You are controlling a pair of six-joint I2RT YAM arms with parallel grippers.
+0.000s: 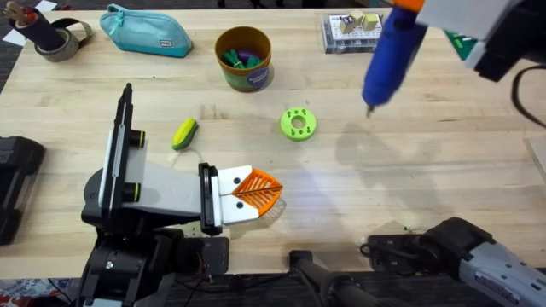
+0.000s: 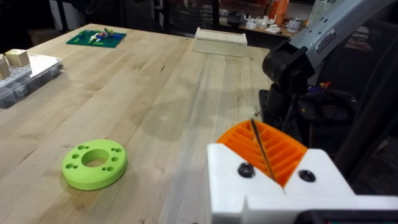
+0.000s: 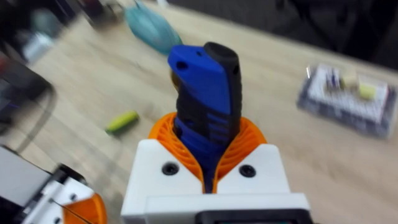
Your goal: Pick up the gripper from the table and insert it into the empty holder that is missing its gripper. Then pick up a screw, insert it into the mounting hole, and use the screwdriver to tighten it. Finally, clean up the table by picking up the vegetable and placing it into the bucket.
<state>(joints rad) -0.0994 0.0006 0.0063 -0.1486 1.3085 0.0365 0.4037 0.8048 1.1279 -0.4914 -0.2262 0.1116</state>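
Fingers on left gripper (image 1: 256, 191) are sitting pressed together w/ nothing between them, pointing right, low over near-left table (image 1: 358, 200). Corn (image 1: 184, 133) is lying just far-left of them, long axis running near-far w/ slight tilt. Bucket (image 1: 243, 57) is standing farther off, beyond it. Right gripper (image 3: 208, 163) is clamping screwdriver (image 1: 391, 53) up high at far right, bit pointing down. Left arm is nearer to corn, so prob. its pick.
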